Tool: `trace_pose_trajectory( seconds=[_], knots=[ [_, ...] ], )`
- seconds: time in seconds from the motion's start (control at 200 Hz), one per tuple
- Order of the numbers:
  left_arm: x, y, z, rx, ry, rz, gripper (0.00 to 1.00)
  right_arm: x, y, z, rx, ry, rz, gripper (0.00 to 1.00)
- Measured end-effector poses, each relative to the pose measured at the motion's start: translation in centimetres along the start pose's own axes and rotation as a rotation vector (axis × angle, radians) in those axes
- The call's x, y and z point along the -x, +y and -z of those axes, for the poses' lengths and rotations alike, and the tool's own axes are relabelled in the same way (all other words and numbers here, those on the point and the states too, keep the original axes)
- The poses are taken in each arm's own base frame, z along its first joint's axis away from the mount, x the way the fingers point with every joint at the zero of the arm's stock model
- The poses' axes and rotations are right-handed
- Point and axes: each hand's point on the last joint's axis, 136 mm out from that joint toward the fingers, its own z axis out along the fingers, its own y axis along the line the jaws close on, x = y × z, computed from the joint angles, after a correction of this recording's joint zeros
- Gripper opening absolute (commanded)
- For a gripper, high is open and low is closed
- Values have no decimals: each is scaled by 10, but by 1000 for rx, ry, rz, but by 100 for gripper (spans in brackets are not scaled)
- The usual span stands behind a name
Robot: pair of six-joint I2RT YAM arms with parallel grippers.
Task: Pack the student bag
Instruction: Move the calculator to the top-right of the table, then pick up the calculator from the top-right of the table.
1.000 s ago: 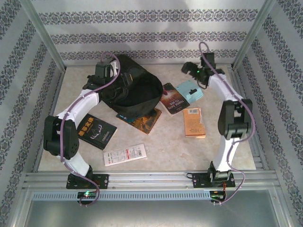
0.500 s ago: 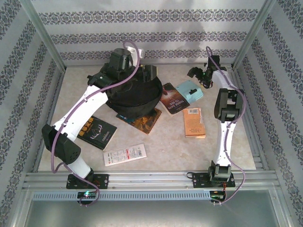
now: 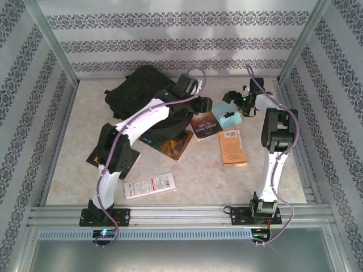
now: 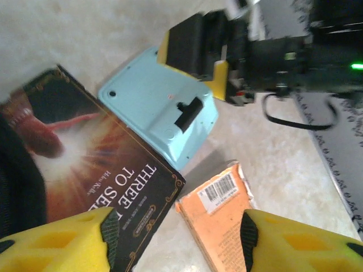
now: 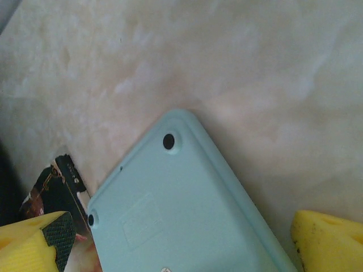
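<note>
The student bag [image 3: 139, 93], a large black backpack, lies slumped at the back left of the table. My left gripper [image 3: 203, 104] reaches past it and hangs open over the dark "Three to See" book [image 3: 204, 122]. In the left wrist view the gripper [image 4: 176, 241] holds nothing and stands above the gap between that book [image 4: 96, 170] and an orange book [image 4: 221, 221]. My right gripper [image 3: 232, 97] is open just behind a light blue flat device [image 3: 227, 116]. From the right wrist, the gripper [image 5: 181, 246] hovers over this device [image 5: 187, 209] without touching it.
An orange book [image 3: 232, 147] lies right of centre. A brown book [image 3: 170, 144] pokes out from under the bag's front. A black book [image 3: 96, 152] sits at the left behind my left arm, and a white booklet [image 3: 150, 185] lies near the front edge.
My left arm let go of the bag's rim and swung right over the books, jaws now open. The bag slumped back to the left. My right gripper shifted slightly toward the blue device.
</note>
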Motion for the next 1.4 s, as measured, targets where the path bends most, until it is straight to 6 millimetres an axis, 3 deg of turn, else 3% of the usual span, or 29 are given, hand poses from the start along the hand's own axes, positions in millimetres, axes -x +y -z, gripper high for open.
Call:
trace_pose_trajectory(
  seconds=[0.14,0.375,0.645,0.884,0.984,1.089,1.269,1.399],
  knots=[
    [-17,16,-30,47,65,102,56,-33,2,10,7,22,-24,97],
    [-15,26,-60,96,99,207,50,-74,9,21,49,77,-87,96],
    [-62,54,-91,154,225,304,37,-94,20,26,129,152,-159,95],
    [-85,66,-97,155,272,359,36,-97,53,60,224,143,-167,95],
    [-89,70,-96,140,269,385,41,-102,69,70,263,147,-155,95],
    [-85,75,-78,138,256,413,49,-114,81,73,288,175,-153,95],
    [-49,65,-26,104,149,416,51,-128,103,75,316,204,-121,94],
    [-21,54,8,78,63,399,50,-146,107,70,287,245,-97,91]
  ],
)
